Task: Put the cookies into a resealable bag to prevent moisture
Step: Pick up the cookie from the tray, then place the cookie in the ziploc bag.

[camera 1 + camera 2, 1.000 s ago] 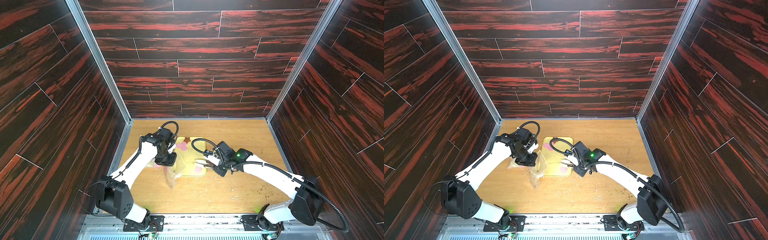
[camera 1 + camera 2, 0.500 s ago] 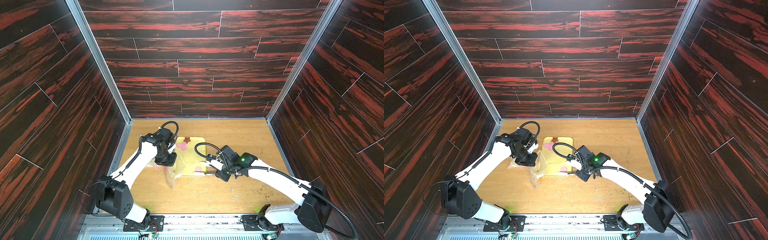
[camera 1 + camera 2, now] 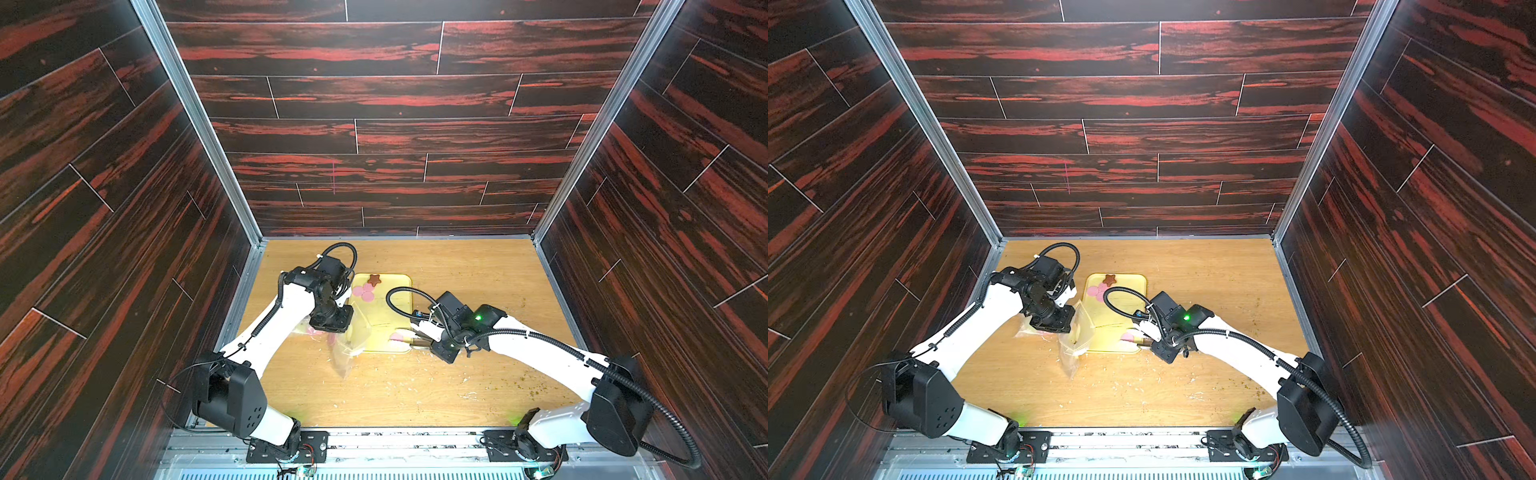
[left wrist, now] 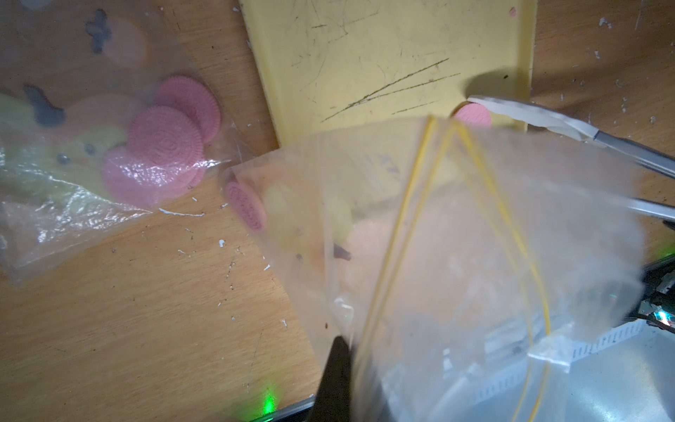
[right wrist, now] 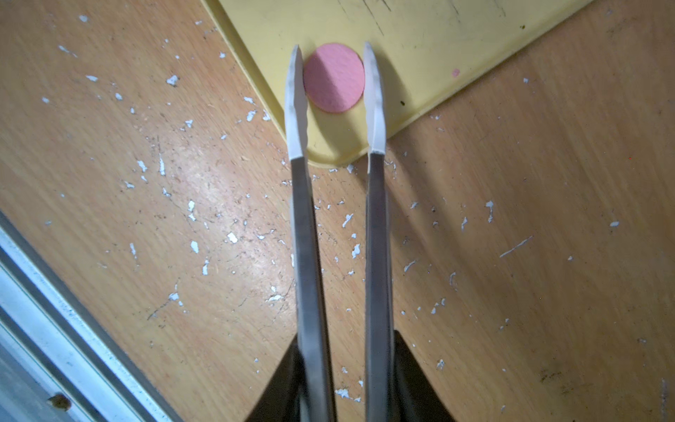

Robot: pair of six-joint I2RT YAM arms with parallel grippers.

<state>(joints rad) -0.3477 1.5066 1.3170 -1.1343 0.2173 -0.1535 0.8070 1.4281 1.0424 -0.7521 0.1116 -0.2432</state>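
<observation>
We found the right gripper (image 5: 333, 58) tips narrowly parted, flanking one pink cookie (image 5: 334, 78) that lay flat at the 5 o'clock corner of the yellow tray (image 3: 384, 316). We could not tell whether they pinched it. The left gripper (image 3: 334, 326) was clamped on the resealable bag (image 4: 475, 237) at the tray's 8 o'clock edge.

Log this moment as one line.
left gripper: shut on bag | right gripper: jaws astride pink cookie on tray, grip unclear

One yellow tray (image 3: 382, 309). Two clear bags: flat bag (image 4: 54, 219), lifted bag (image 4: 475, 237). One brown star (image 3: 375, 279). Pink cookies (image 3: 368, 296): about three beside the star, one at the tray's lower right, at least three in the flat bag, one in the lifted bag.
</observation>
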